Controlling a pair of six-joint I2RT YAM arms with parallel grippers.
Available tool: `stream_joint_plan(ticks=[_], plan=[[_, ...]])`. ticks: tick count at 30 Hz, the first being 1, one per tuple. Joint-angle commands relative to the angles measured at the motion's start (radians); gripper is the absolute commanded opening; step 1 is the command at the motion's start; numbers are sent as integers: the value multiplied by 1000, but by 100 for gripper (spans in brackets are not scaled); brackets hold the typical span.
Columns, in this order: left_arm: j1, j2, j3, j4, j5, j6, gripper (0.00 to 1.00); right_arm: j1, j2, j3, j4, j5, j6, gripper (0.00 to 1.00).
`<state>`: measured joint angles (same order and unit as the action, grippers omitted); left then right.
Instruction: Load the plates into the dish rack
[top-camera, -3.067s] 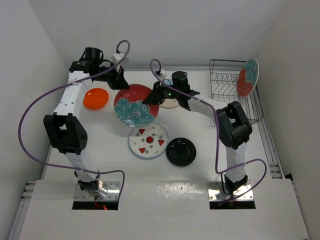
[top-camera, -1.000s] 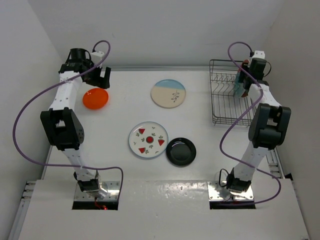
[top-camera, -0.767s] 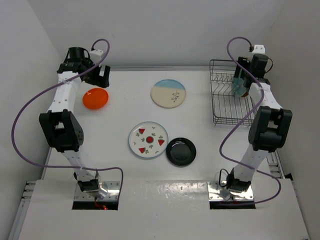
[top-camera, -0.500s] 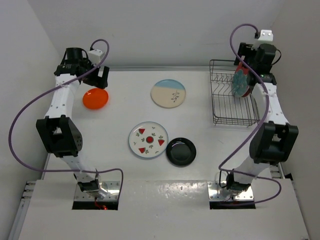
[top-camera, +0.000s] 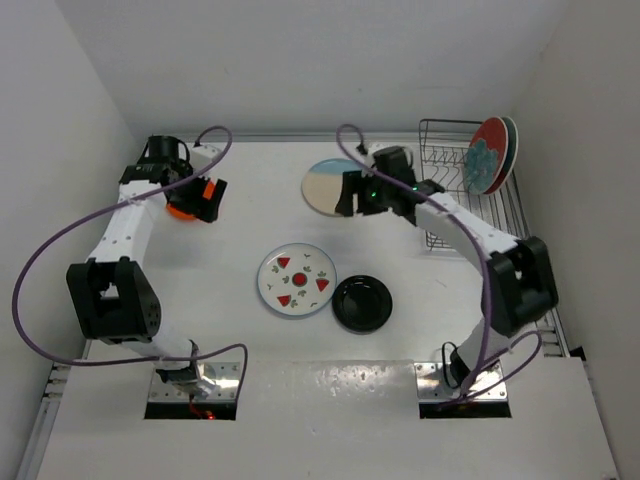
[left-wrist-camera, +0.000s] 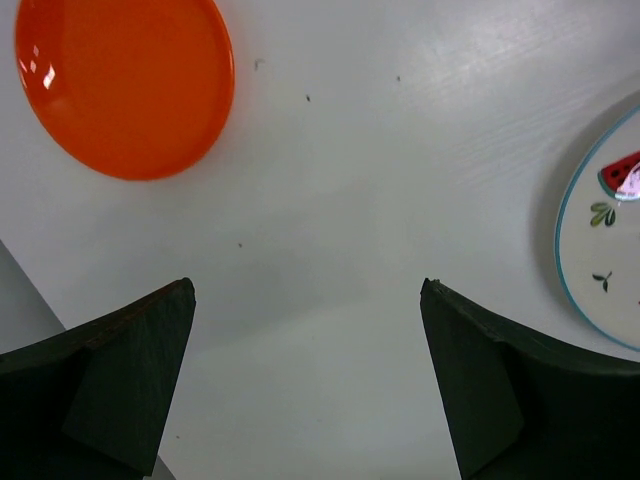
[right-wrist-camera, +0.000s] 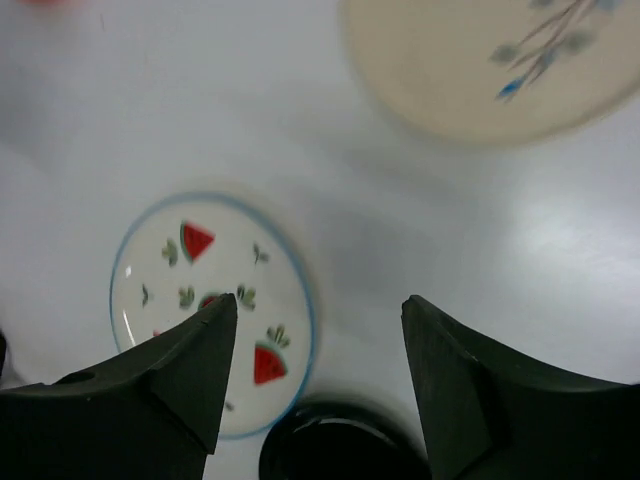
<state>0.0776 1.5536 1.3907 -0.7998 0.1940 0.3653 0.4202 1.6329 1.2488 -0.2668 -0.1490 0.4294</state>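
Black wedge fingers of the left gripper (left-wrist-camera: 305, 300) stand wide apart with nothing between them, aimed down at bare table (left-wrist-camera: 330, 190). The small orange plate (left-wrist-camera: 125, 85) lies flat in the upper left of that wrist view, off the line between the jaws, so I judge the arm is not yet lined up to take its rim. The right gripper (right-wrist-camera: 318, 305) is also spread wide and empty. It hangs over the gap between the watermelon plate (right-wrist-camera: 180, 270) at lower left of its view and the cream-and-blue plate (right-wrist-camera: 500, 60) at upper right, with the black plate (right-wrist-camera: 340, 445) at the bottom edge. In the overhead view this gripper sits at the right edge of the cream-and-blue plate, upper centre, which looks like its likely next pick. Four plates lie flat on the table, so each probably calls for a pinch at the rim. The two red plates (top-camera: 490, 155) stand on edge, side by side, at the far right end of the dish rack (top-camera: 440, 150) in the upper right. They were probably packed to one end so the remaining slots stay free.
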Motion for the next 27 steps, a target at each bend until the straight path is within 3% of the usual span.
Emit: stream_joint_plan(ticks=[1,6,12,20,24,27], plan=[[-4,-116,-62,-1,-27,0,100,84,62,-21,-54,-125,69,66],[5,-274,-174,-1,-125,24,100,147,163,-52,-51,-132,80,65],[25,-414,-223,-22,-143,44,100,167,243,-140,1,-152,103,60],[25,-460,-222,-52,-194,75,100,186,331,-144,40,-141,103,35],[25,-437,-211,-52,-194,75,100,200,323,-237,159,-158,150,24],[25,-426,-193,-52,-203,75,100,178,324,-281,222,-165,204,0]])
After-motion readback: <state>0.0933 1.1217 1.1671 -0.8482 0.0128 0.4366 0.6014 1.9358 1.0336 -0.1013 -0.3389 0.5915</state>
